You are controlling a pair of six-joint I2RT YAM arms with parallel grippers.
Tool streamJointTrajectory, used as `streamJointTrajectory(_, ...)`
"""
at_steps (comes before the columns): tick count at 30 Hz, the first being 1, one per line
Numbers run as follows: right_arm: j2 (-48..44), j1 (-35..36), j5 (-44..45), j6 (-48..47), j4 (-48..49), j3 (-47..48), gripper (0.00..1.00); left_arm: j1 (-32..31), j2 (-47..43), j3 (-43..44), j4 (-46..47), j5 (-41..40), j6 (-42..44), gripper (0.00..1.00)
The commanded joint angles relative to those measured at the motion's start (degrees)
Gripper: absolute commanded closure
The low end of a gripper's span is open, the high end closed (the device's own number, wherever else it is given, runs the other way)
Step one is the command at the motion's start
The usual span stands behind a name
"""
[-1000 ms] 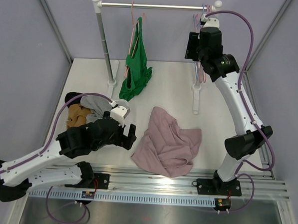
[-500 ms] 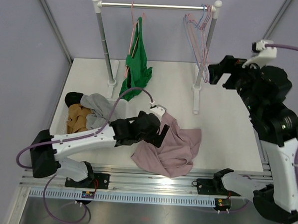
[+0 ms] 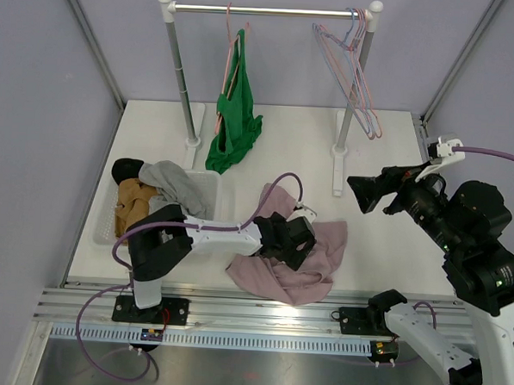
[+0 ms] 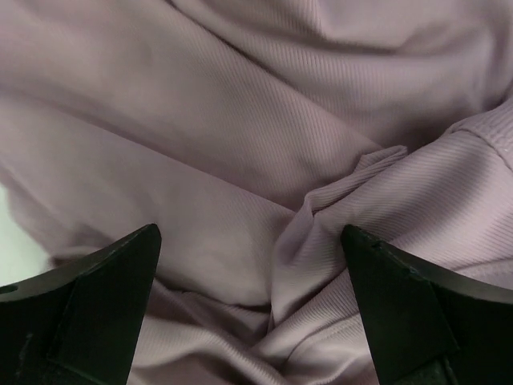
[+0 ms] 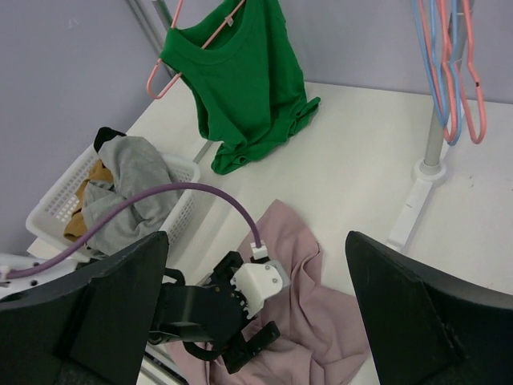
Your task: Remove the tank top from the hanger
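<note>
Far left of the overhead frame, your white lattice basket hasn't budged. One basket, three pieces heaped in it: a black garment, a tan garment and a grey garment.

Moving right, the green top hangs on its pink wire hanger from the metal rail, same as a second ago. One top, one hanger.

Centre, and here's the change. Your left gripper was down by the basket a second ago and has swung across over the mauve ribbed top, the single piece crumpled on the white table, lower centre of frame. Its fingers are spread wide just above the cloth, nothing pinched.

Upper right, the empty pink and blue hangers are kicked out at a slant; at least three, I can't count them cleanly. Your right gripper was in among them a second ago and has backed off to the right middle, fingers spread, carrying nothing.

My read: the mauve ribbed top is your tank top, already off its hanger, and only the tidying is left. The green top is the only one hung; if that's your target, nothing has started there.
</note>
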Motion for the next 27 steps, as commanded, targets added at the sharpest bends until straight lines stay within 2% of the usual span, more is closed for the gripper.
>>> streamJointTrajectory(1,-2.10,0.14,-3.36,0.04,0.69,0.21,0.01,-1.33,2.77,1.64,2.72,-1.42,-1.89,0.02)
streamJointTrajectory(2,-2.28,0.14,-3.45,0.13,0.86,0.04,0.00,-1.42,3.30,1.29,3.50,-1.07,-2.16,0.06)
streamJointTrajectory(4,-2.81,0.14,-3.88,0.40,1.21,-0.14,0.00,-1.77,3.57,-0.02,4.29,-1.07,-2.77,0.30)
streamJointTrajectory(5,-2.99,0.14,-3.97,0.40,1.21,-0.14,0.01,-1.77,3.31,-0.47,4.82,-1.07,-3.30,0.51)
streamJointTrajectory(6,-2.90,0.14,-4.41,0.48,1.30,-0.05,0.00,-1.77,3.04,-0.82,4.83,-1.59,-3.56,0.79)
streamJointTrajectory(7,-3.16,0.22,-4.50,0.31,1.48,-0.05,0.00,-1.86,1.74,-1.26,4.57,-2.12,-3.83,0.93)
streamJointTrajectory(8,-3.16,0.14,-4.41,0.40,1.74,-0.05,0.01,-1.95,0.85,-1.35,3.43,-2.82,-4.27,1.00)
streamJointTrajectory(13,-3.43,0.14,-4.24,0.31,2.27,-0.22,0.01,-2.21,-8.46,-0.65,-2.72,-11.42,-4.27,1.00)
streamJointTrajectory(17,-3.60,0.14,-4.24,0.49,2.79,-0.75,0.00,-2.21,-17.60,2.77,-12.19,-18.28,-3.48,1.00)
streamJointTrajectory(21,-3.60,0.14,-4.33,0.49,3.15,-1.02,0.01,-2.04,-25.50,8.21,-19.59,-26.35,-2.86,1.00)
streamJointTrajectory(27,-3.69,0.22,-4.24,0.40,3.67,-0.31,0.00,-0.55,-31.14,17.35,-31.20,-35.68,-1.55,1.00)
